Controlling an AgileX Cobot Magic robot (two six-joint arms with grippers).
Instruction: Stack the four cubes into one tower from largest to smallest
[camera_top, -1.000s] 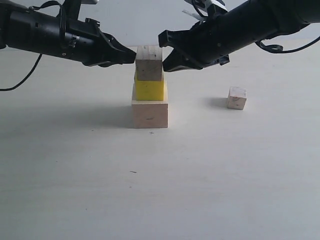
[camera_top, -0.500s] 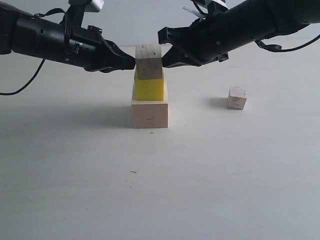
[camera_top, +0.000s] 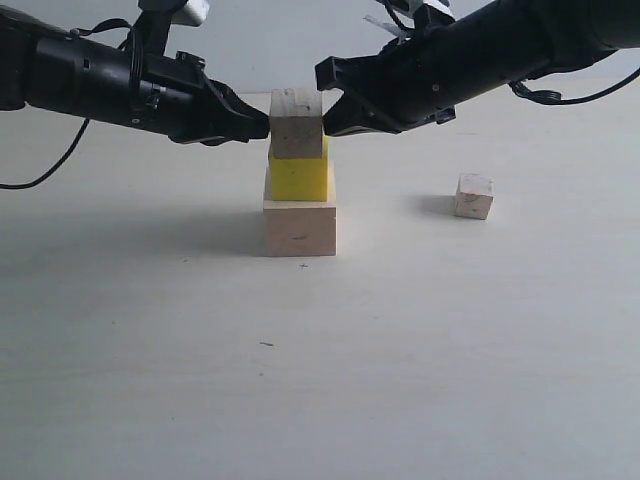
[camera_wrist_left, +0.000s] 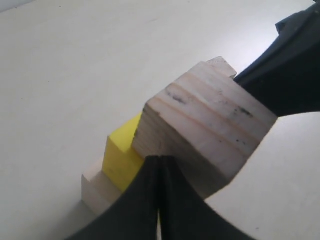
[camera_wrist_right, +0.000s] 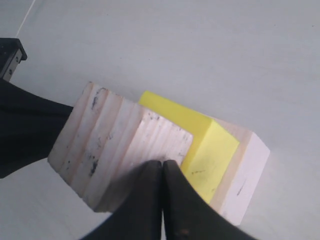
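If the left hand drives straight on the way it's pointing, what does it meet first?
The knotty wood cube over the yellow cube. The shut left hand appears to be touching the knotty cube's side, and the right hand is set against the opposite side.

You see a three-tier tower (camera_top: 299, 175): the largest pale wood cube (camera_top: 300, 228) forms the base, the yellow cube (camera_top: 300, 180) sits on it, and the knotty wood cube (camera_top: 298, 125) is uppermost. The smallest cube (camera_top: 474, 196) lies upright at 3 o'clock from the tower, well apart.
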